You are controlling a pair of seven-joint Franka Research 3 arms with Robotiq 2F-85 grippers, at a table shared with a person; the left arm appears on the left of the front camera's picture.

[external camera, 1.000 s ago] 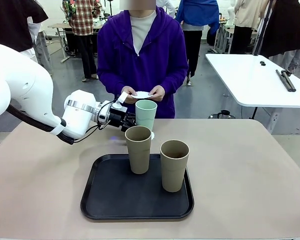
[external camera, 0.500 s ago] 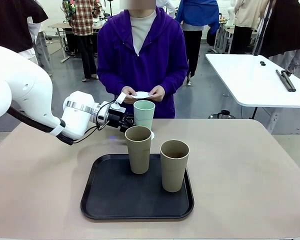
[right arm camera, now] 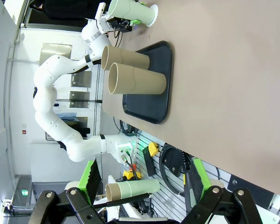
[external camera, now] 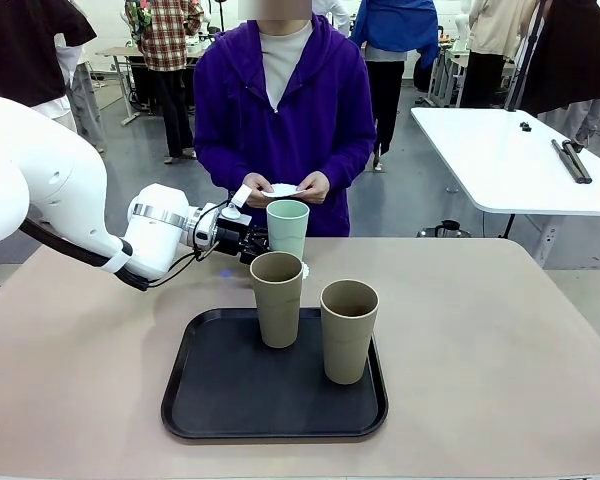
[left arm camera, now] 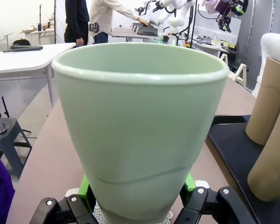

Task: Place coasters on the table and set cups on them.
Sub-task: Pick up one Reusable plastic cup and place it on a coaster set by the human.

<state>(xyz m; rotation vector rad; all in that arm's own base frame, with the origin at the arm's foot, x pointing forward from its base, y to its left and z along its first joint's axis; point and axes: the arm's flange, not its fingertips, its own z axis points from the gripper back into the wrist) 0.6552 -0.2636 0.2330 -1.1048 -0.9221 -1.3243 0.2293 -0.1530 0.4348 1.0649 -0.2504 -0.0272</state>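
Left end effector clamps the mint cup low, cup on a coaster just beyond the tray, forearm reaching level. Right end effector gapes wide, empty.

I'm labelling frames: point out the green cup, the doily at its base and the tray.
green cup (external camera: 288, 228), front view, middle of its wall
doily (right arm camera: 154, 16), right wrist view, its lacy edge
tray (external camera: 220, 390), front view, bare floor

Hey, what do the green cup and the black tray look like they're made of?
The green cup looks like matte plastic or fibre composite: opaque, smooth, thick rolled rim. The black tray is probably plastic: dull finish, moulded raised rim.
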